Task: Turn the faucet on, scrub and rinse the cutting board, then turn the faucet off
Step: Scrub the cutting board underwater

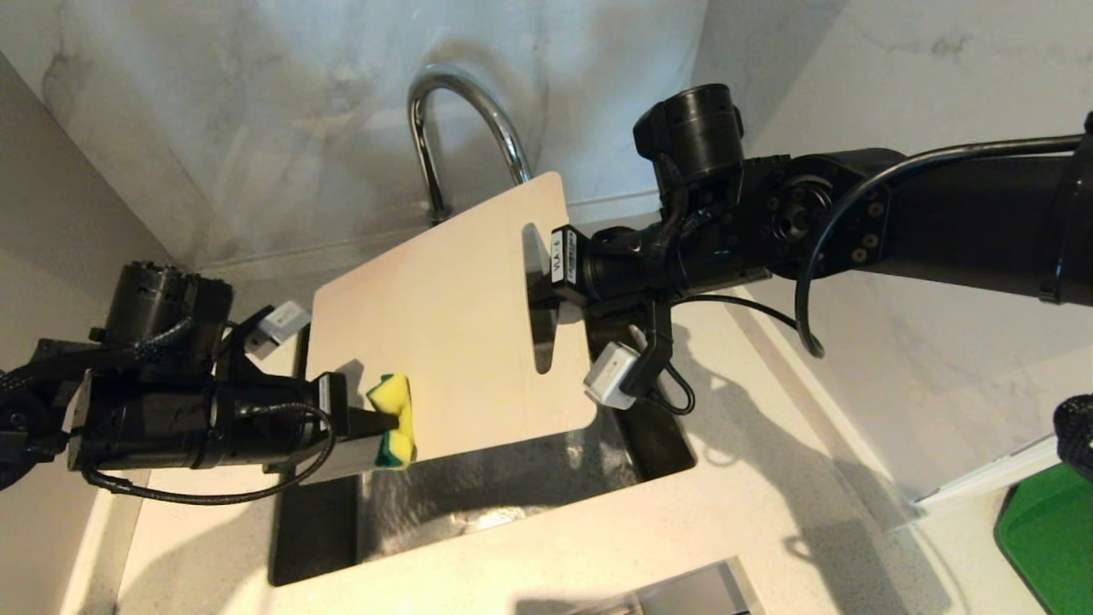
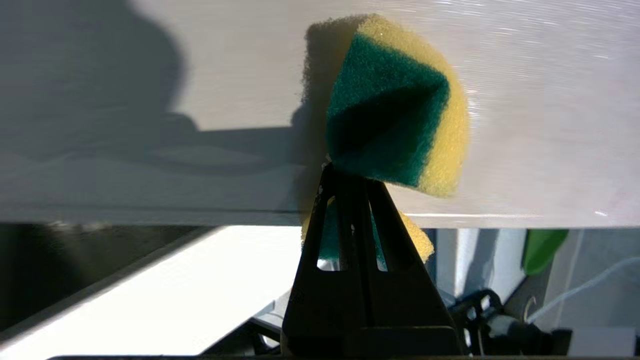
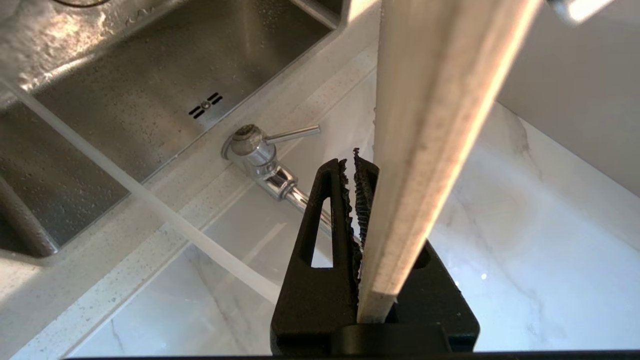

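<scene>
The left hand [image 1: 388,423] is clamped on a green-and-yellow sponge [image 1: 394,420], pressing it against the near lower corner of the cutting board [image 1: 444,333]. The right hand [image 1: 546,286] is closed on the board's far edge beside its handle slot, holding it tilted above the sink [image 1: 478,504], with the faucet [image 1: 457,128] arching behind.

The board [image 1: 452,325] covers the faucet's [image 1: 465,120] spout tip and much of the sink [image 1: 546,478] behind it in the head view. The right gripper's [image 1: 546,286] fingertips are lost at the board's slot there. In the right wrist view one finger [image 3: 325,235] shows, the other partly hidden behind the board's edge (its tip and ridged pad peek out too). A green object [image 1: 1046,534] is cut off by the frame's edge. The sponge [image 2: 395,110] hides the left gripper's [image 2: 352,175] fingertips.
</scene>
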You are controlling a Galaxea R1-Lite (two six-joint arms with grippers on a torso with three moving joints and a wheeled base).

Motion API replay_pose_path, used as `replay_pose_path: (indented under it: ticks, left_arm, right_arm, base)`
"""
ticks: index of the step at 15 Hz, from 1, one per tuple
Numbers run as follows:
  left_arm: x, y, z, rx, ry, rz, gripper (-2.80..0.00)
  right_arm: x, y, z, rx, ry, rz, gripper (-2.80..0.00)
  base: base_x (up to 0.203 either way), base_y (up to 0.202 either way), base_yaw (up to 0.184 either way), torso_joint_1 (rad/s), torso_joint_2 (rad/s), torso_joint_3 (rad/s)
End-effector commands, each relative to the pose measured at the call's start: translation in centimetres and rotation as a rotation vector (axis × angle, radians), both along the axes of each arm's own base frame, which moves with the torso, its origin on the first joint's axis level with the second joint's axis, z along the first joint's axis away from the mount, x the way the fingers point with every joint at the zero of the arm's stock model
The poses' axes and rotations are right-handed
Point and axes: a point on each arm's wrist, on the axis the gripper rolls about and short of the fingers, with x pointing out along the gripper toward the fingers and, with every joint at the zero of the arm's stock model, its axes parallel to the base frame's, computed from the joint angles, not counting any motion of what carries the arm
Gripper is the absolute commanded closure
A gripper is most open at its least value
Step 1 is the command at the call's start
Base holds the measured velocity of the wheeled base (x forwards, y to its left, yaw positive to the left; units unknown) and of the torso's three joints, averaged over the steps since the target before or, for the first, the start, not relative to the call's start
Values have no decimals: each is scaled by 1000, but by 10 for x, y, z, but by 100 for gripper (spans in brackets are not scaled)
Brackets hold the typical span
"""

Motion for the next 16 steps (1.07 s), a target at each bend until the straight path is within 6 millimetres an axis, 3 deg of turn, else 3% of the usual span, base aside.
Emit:
replay_pose_path:
  ticks: [1, 4, 12, 16]
  left_arm:
    - [4, 16, -16, 13, 19, 53, 0]
    - [9, 43, -36, 80, 9, 100, 0]
    - [15, 122, -62, 79, 59, 181, 0]
    - [16, 134, -68, 72, 70, 192, 0]
  right_arm:
    - [-1, 0, 0, -5, -11, 12, 0]
    - [-2, 0, 1, -5, -11, 12, 0]
    - [-4, -1, -1, -10, -2, 12, 0]
    - [-4, -1, -1, -8, 2, 10, 0]
  base:
    - [0, 0, 0, 0, 0, 0]
    - [0, 0, 0, 0, 0, 0]
    - [0, 0, 0, 0, 0, 0]
    - [0, 0, 0, 0, 0, 0]
